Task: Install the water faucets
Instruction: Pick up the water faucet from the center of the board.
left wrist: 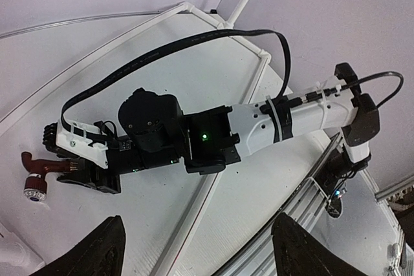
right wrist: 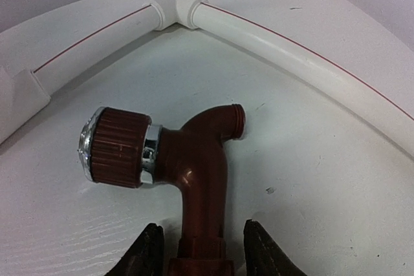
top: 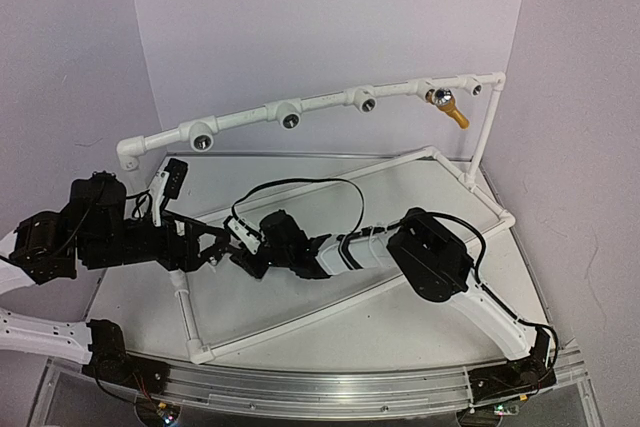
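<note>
Table [top: 400, 192]: white, flat and faintly grained; everything here rests on it. Floor frame [right wrist: 291, 56]: smooth white round pipe with a thin red line along it, joined by square-shouldered elbows; steer clear of it when you lift. Raised rail [top: 325, 102]: the same white pipe across the back, with round sockets [top: 290, 119] facing forward, their mouths dark. You'll probably need to meet one squarely, since a tilted entry looks likely to jam. Left gripper [left wrist: 199, 237]: fingers spread wide with nothing between them, hovering over the other arm; keep it out of the lifting path. Right gripper [right wrist: 202, 244]: low over the table near a corner of the floor frame, its fingers drawn in narrow against the collar at the foot of the brown faucet [right wrist: 194, 159]. Check that the collar sits centred between the pads before raising it, because the glossy moulded plastic could pivot. The brown faucet lies flat on the table inside the frame, a reddish-brown elbow with a short ridged end branching off. Yellow faucet [top: 447, 107]: already seated near the right end of the rail, its spout angled down. Knob [right wrist: 116, 147]: a ribbed brown cap with a silvery ring behind it and a clear face.
</note>
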Robot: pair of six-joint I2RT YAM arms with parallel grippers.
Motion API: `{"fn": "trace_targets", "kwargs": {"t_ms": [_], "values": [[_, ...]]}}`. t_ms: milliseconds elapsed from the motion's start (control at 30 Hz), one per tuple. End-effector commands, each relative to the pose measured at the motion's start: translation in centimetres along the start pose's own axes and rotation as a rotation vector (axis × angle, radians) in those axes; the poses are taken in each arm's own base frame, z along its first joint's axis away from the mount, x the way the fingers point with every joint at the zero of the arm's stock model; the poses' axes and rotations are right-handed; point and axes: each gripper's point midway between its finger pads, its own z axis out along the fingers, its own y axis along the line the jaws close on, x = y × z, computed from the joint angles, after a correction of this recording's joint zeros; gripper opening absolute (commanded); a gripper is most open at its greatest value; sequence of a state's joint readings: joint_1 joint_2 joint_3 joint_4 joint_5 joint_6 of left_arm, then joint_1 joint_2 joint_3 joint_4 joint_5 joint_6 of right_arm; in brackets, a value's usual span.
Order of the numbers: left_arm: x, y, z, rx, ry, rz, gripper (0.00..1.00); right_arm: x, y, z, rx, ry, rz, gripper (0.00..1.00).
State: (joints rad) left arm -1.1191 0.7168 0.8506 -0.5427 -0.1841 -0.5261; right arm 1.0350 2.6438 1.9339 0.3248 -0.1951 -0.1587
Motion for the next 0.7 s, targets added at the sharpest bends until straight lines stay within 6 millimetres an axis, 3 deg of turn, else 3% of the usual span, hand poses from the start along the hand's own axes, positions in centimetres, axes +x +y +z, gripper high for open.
{"fn": "trace_targets", "kwargs": {"t_ms": [0, 33, 67, 133, 200, 233, 267, 333, 500, 667], "values": [[-2.6, 0.3, -0.8, -0.050, -0.079, -0.080, 0.80, -2.0, 0.0, -0.8, 0.018, -0.049, -0.035, 0.20], [-2.7, 0.5, -0.7, -0.062, -0.086, -0.090, 0.80, -3.1, -0.1, -1.4, 0.021, -0.075, -0.038, 0.07], [-2.9, 0.6, -0.7, -0.071, -0.092, -0.103, 0.80, -3.1, 0.0, -2.0, 0.022, -0.081, -0.036, 0.00], [-3.2, 0.9, -0.7, -0.092, -0.107, -0.124, 0.79, -4.5, 0.4, -3.9, 0.008, -0.124, -0.031, 0.00], [-3.4, 1.0, -0.6, -0.105, -0.114, -0.146, 0.79, -7.2, 1.1, -7.3, -0.022, -0.188, -0.035, 0.00], [-3.6, 1.0, -0.5, -0.109, -0.117, -0.158, 0.79, -7.0, 1.5, -8.8, -0.037, -0.184, -0.041, 0.00], [-3.6, 1.1, -0.3, -0.115, -0.118, -0.171, 0.79, -6.7, 2.0, -10.7, -0.055, -0.178, -0.053, 0.00], [-3.6, 1.1, 0.2, -0.127, -0.118, -0.185, 0.79, -8.6, 3.1, -15.5, -0.094, -0.222, -0.115, 0.00], [-3.7, -1.0, 3.1, -0.063, -0.079, -0.167, 0.80, -5.5, 6.3, -25.0, -0.221, -0.118, -0.370, 0.00], [-3.0, -7.8, 6.5, 0.249, 0.051, -0.068, 0.79, -3.2, 7.9, -32.4, -0.338, 0.039, -0.568, 0.00]]}}
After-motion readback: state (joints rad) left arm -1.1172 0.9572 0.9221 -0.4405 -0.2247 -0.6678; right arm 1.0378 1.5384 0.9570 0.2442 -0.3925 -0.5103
